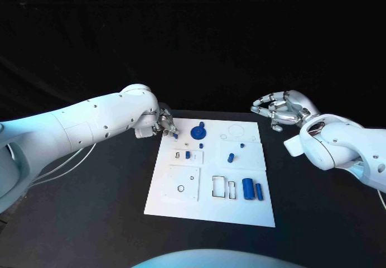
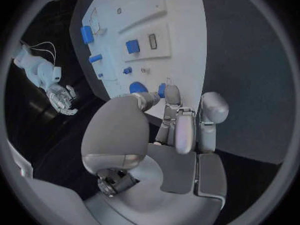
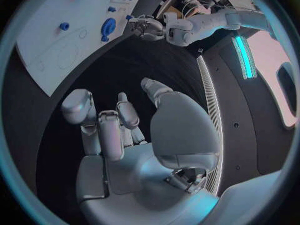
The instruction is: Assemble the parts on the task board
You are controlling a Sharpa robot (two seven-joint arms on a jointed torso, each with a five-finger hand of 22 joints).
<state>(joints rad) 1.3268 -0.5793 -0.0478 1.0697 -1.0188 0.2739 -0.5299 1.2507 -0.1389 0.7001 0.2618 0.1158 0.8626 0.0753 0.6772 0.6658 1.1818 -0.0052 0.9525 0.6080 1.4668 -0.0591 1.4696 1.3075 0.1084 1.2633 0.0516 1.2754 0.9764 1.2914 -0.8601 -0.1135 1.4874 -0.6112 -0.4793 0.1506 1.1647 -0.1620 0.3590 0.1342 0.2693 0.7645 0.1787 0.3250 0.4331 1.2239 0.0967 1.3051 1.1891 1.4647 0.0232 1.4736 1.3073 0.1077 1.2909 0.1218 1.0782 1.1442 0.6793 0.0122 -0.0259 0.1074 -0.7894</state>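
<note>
Black table (image 1: 96,223) carries the board (image 1: 241,212). Left hand (image 1: 164,124) pinches a blue part (image 1: 175,134) at the board's far left corner. Right hand (image 1: 283,110), fingers curled and holding nothing, hovers off the far right corner. Other parts (image 1: 252,190) lie on the board.

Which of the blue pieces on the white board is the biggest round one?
The blue disc near the board's far edge, close to the left hand. The other blue pieces are small blocks or slim cylinders, like the pair at the near right.
</note>
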